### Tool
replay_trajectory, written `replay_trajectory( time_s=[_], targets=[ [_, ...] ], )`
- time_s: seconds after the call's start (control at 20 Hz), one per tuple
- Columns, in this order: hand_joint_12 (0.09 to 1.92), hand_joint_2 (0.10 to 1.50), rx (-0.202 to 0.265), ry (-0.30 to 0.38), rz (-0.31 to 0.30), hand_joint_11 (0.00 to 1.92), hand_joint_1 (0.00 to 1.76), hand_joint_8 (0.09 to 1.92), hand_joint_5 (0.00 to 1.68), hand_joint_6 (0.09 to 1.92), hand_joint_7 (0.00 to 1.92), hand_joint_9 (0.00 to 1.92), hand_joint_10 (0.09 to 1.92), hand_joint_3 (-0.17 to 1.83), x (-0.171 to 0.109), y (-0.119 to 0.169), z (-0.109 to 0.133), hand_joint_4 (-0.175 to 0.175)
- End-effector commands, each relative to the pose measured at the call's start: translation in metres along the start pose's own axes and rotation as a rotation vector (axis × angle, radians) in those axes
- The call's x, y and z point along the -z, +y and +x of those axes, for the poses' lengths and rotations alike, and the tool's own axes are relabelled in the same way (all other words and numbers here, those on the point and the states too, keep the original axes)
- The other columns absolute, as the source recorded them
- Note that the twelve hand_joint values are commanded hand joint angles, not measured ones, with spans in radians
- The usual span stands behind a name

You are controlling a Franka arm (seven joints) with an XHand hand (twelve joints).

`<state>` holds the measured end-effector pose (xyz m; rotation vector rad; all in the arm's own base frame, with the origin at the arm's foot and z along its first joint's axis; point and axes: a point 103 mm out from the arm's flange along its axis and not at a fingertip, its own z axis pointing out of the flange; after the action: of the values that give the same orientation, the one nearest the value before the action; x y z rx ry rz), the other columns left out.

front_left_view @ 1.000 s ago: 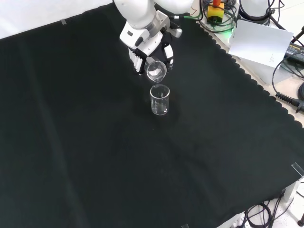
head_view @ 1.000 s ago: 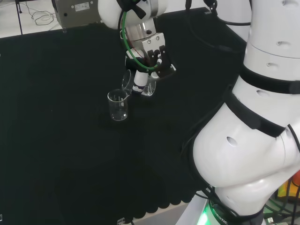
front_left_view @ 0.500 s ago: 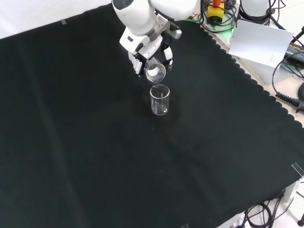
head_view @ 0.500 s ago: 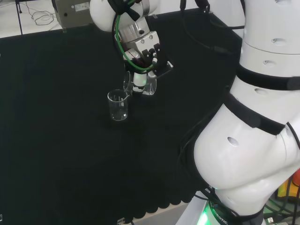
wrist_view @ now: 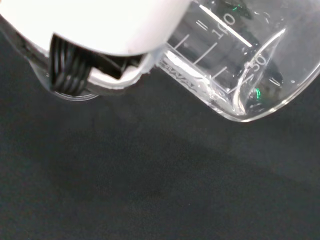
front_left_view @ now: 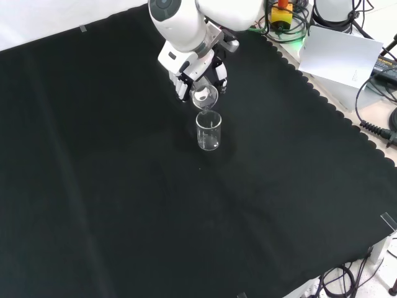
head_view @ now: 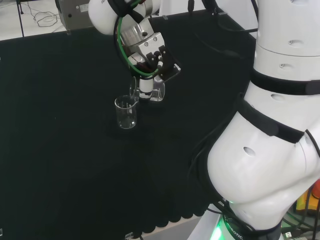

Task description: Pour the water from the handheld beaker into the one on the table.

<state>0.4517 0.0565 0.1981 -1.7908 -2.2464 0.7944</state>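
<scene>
Hand curled round tilted beaker, lip just over table beaker; risk: spout misaligned, water spills on cloth

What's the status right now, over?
Hand shut on tilted beaker. Its lip over standing beaker. Nothing between them on black cloth.

A bench draped in black cloth with a scalloped edge carries one upright clear glass beaker near its middle.
</scene>
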Motion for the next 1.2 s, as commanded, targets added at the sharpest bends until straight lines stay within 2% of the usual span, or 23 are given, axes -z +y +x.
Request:
replay_trajectory(
  time_s=[0.05,1.2],
  targets=[
    [0.93,0.58,-0.01,-0.036,0.018,1.1,1.29,1.14,1.07,1.16,1.13,1.46,1.02,0.99,0.004,0.0,0.004,-0.175],
    [0.94,0.58,-0.052,-0.154,0.104,1.1,1.29,1.15,1.06,1.17,1.13,1.46,1.03,1.0,0.016,0.005,0.015,-0.175]
  ],
)
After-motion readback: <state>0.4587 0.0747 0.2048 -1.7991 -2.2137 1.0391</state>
